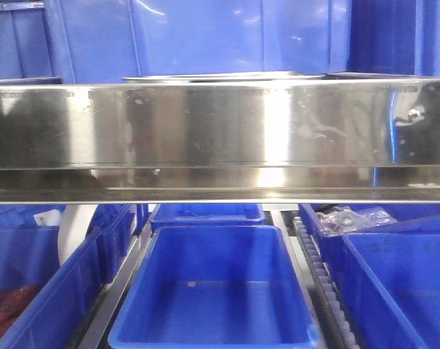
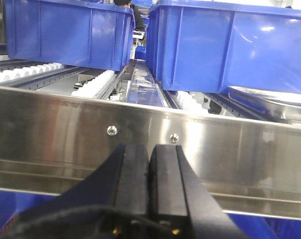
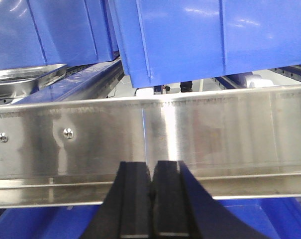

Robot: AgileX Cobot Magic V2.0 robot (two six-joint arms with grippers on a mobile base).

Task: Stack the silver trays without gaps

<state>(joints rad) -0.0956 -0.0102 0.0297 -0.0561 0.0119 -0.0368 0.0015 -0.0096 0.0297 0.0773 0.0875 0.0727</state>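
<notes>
A silver tray's [image 1: 223, 75] thin rim shows just above the steel shelf rail [image 1: 205, 131] in the front view; its body is hidden behind the rail. In the left wrist view a silver tray's [image 2: 269, 101] shiny edge sits on the right under a blue bin. The right wrist view has a silver tray's [image 3: 22, 79] rounded corner at far left. My left gripper [image 2: 150, 149] is shut and empty, low in front of the rail. My right gripper [image 3: 151, 168] is also shut and empty before the rail. Neither gripper touches a tray.
Deep blue bins [image 2: 65, 35] [image 3: 210, 40] stand on the roller shelf behind the rail. White rollers [image 2: 93, 87] run between them. Below the rail, an empty blue bin [image 1: 216, 291] sits in the middle, with more bins left [image 1: 30, 283] and right [image 1: 401, 276].
</notes>
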